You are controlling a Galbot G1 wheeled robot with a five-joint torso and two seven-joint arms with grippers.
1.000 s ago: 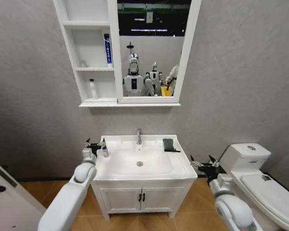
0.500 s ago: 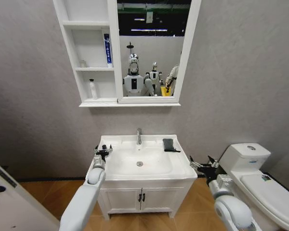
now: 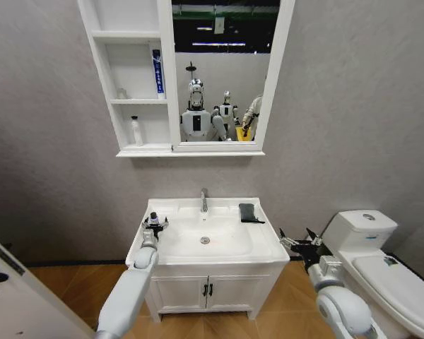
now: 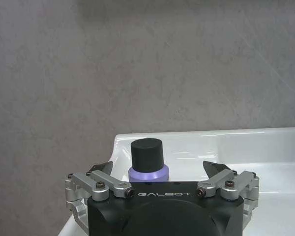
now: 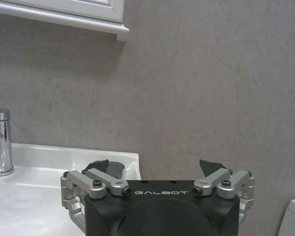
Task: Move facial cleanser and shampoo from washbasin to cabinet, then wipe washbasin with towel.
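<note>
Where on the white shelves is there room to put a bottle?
On the cabinet, the top shelf looks bare. The middle shelf is free between a small clear jar at its left and a blue tube at its right. The bottom shelf holds one white bottle, with room toward the mirror.

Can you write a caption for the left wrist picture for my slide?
The left hand, fingers open, reaches around a purple bottle with a black cap standing on the washbasin corner.
</note>
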